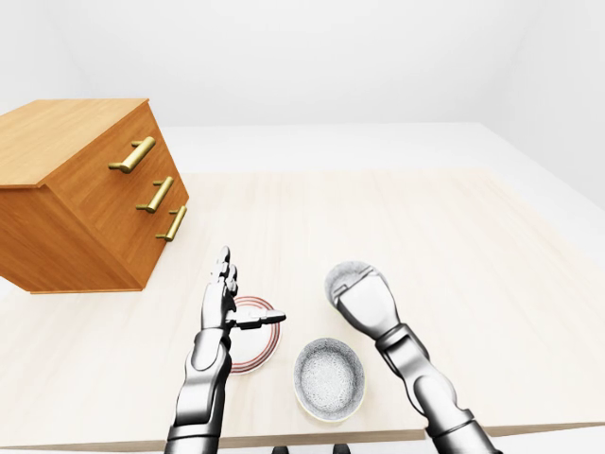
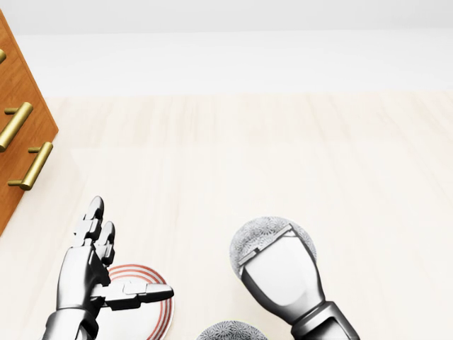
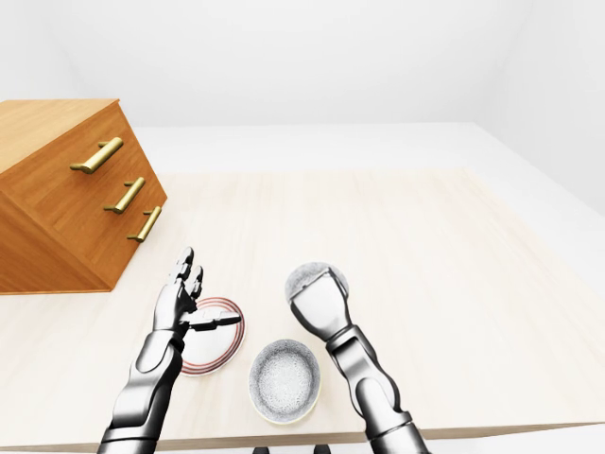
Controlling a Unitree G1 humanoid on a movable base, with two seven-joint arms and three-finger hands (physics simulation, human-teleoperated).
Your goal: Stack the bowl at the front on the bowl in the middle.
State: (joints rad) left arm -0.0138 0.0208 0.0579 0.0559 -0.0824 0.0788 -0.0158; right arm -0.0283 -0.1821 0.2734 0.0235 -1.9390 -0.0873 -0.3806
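Note:
A grey speckled bowl (image 1: 328,378) sits nearest the bottom edge of the table in the left-eye view. Up and to its left lies a white bowl with red rings (image 1: 259,348). My left hand (image 1: 248,295) hovers over it, open, fingers pointing up and thumb stretched across it. A second speckled bowl (image 2: 263,228) lies above and to the right of the nearest bowl. My right hand (image 1: 357,288) lies over this bowl, covering most of it. Its fingers are hidden beneath the back of the hand, so its grip is unclear.
A wooden chest of drawers (image 1: 85,189) with brass handles stands on the table's left side. The pale wooden table (image 1: 444,236) stretches up and right of the bowls. Its near edge runs just below the nearest bowl.

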